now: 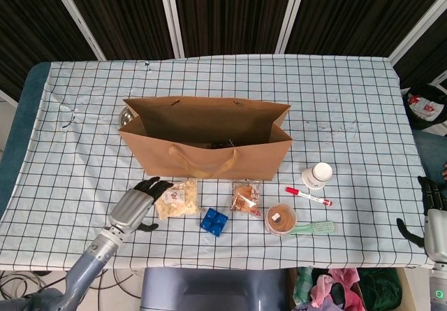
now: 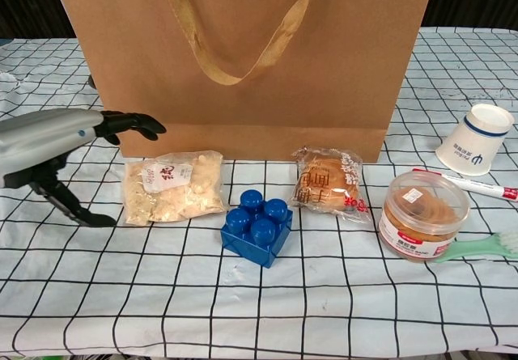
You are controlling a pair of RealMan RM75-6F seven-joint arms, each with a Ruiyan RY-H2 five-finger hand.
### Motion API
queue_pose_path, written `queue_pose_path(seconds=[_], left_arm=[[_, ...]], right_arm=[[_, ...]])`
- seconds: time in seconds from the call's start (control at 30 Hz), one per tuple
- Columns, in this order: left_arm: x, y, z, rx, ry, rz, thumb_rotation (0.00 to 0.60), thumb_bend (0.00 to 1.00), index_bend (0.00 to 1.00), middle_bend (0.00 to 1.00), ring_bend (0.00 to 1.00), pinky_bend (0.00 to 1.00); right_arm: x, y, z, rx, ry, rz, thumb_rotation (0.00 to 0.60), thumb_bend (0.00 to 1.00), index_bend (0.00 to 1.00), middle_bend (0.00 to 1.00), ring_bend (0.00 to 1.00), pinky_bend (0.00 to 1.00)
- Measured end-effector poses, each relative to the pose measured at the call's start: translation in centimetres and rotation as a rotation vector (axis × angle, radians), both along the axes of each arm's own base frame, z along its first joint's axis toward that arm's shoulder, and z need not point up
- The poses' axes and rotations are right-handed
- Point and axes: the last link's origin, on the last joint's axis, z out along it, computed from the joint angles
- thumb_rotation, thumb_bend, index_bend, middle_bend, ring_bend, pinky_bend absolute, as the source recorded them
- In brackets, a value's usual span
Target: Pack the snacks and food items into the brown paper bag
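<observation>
The brown paper bag (image 1: 209, 158) (image 2: 243, 61) stands open at mid-table, with something dark inside that I cannot identify. In front of it lie a clear bag of pale snack pieces (image 1: 176, 198) (image 2: 174, 186), a wrapped bun (image 1: 245, 199) (image 2: 328, 180) and a lidded jar of brown rubber bands. My left hand (image 1: 136, 206) (image 2: 61, 146) hovers just left of the pale snack bag, fingers (image 2: 129, 123) spread apart and holding nothing. My right hand (image 1: 433, 217) stays at the table's right edge, fingers apart and empty.
A blue toy brick (image 1: 214, 221) (image 2: 256, 226) lies between the snack bag and the bun. A paper cup (image 1: 318, 176) (image 2: 477, 140), a red-capped pen (image 1: 309, 197) and a green scrubbing brush lie right of the jar. A metal bowl (image 1: 126, 115) sits behind the bag's left end.
</observation>
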Motion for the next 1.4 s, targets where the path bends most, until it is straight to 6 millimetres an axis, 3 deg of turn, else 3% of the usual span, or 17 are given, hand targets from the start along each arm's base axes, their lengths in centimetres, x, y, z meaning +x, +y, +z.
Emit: queue_pose_path(seconds=[0.2, 0.83, 0.97, 1.2, 1.4], left_arm=[[1.4, 0.8, -1.7, 0.003, 0.022, -0.015, 0.6, 0.11, 0.12, 0.14, 0.07, 0.19], [2.1, 2.5, -4.7, -0.02, 0.106, -0.006, 0.6, 0.11, 0.12, 0.15, 0.08, 0.19], [2.1, 2.7, -5.1, -0.003, 0.125, -0.024, 0.6, 0.13, 0.14, 0.19, 0.14, 0.24], [2.1, 2.6, -5.5, 0.037, 0.153, -0.055, 0.6, 0.25, 0.21, 0.33, 0.3, 0.41], [2.2, 2.6, -5.4, 0.067, 0.135, -0.066, 0.6, 0.33, 0.27, 0.41, 0.34, 0.45]], right_arm=[[0.0, 0.0, 0.1, -0.001, -0.002, 0.001, 0.6, 0.22, 0.01, 0.07, 0.18, 0.22], [-0.1, 0.0, 0.2, -0.003, -0.005, 0.005, 0.6, 0.22, 0.01, 0.08, 0.18, 0.22], [-0.1, 0.0, 0.3, -0.006, -0.007, 0.005, 0.6, 0.22, 0.01, 0.08, 0.18, 0.22], [0.0, 0.0, 0.3, -0.004, -0.011, 0.011, 0.6, 0.22, 0.01, 0.08, 0.18, 0.22], [0.0, 0.0, 0.5, -0.009, -0.014, 0.013, 0.6, 0.22, 0.01, 0.08, 0.18, 0.22]])
